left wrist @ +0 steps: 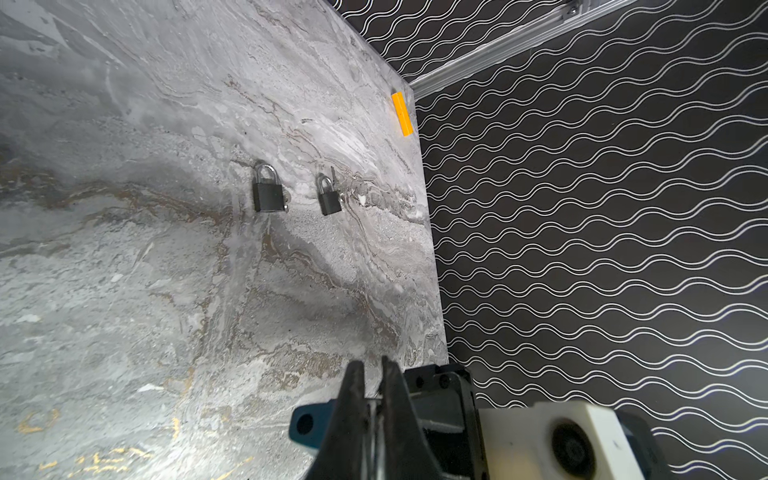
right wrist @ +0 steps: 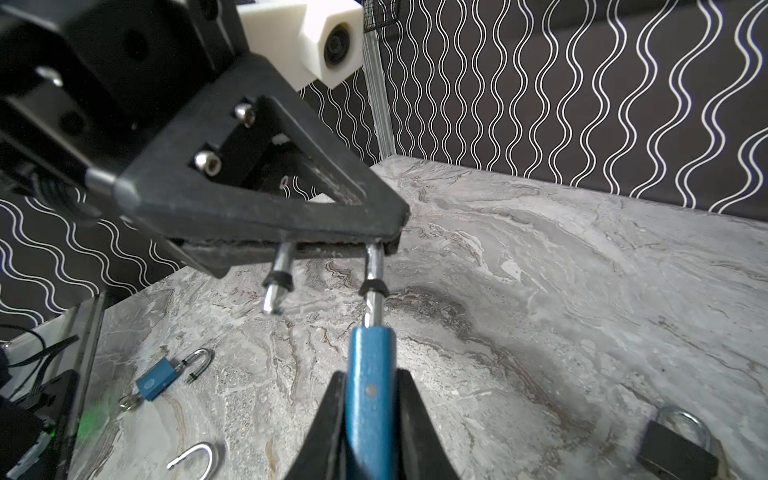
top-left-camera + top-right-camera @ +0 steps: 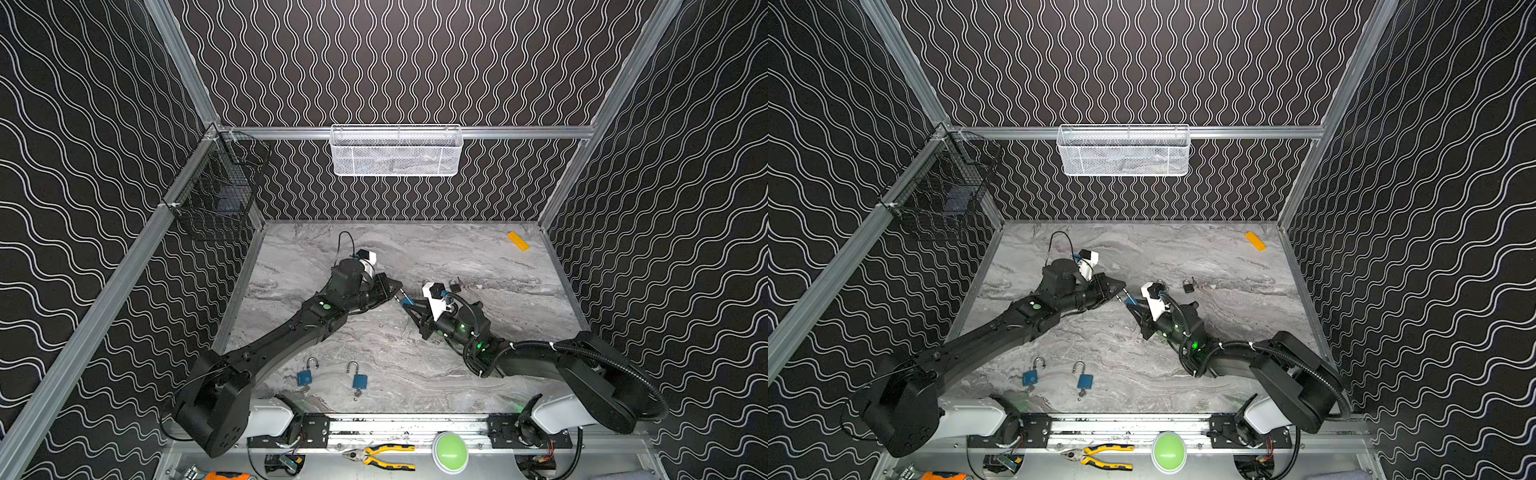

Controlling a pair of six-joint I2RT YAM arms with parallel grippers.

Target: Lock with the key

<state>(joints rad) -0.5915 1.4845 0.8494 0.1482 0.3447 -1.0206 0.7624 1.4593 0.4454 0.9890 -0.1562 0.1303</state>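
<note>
A blue padlock (image 3: 406, 300) (image 3: 1128, 300) hangs above the middle of the marble table, held between both grippers. My right gripper (image 2: 370, 376) (image 3: 410, 306) is shut on the lock's blue body (image 2: 370, 399). My left gripper (image 1: 372, 363) (image 3: 392, 291) (image 2: 392, 237) is shut on the top of its silver shackle (image 2: 372, 266). One shackle leg enters the body. The other leg (image 2: 276, 286) hangs free outside it. In the left wrist view the body's end (image 1: 307, 424) with an empty shackle hole pokes out beside the fingers. The held lock's key is hidden.
Two more blue padlocks (image 3: 304, 376) (image 3: 359, 380) lie near the front edge with shackles open and small keys at their bases. Two black padlocks (image 1: 268, 193) (image 1: 329, 199) lie right of centre. An orange block (image 3: 518, 241) sits at the back right. Baskets (image 3: 395, 151) (image 3: 216, 187) hang on the walls.
</note>
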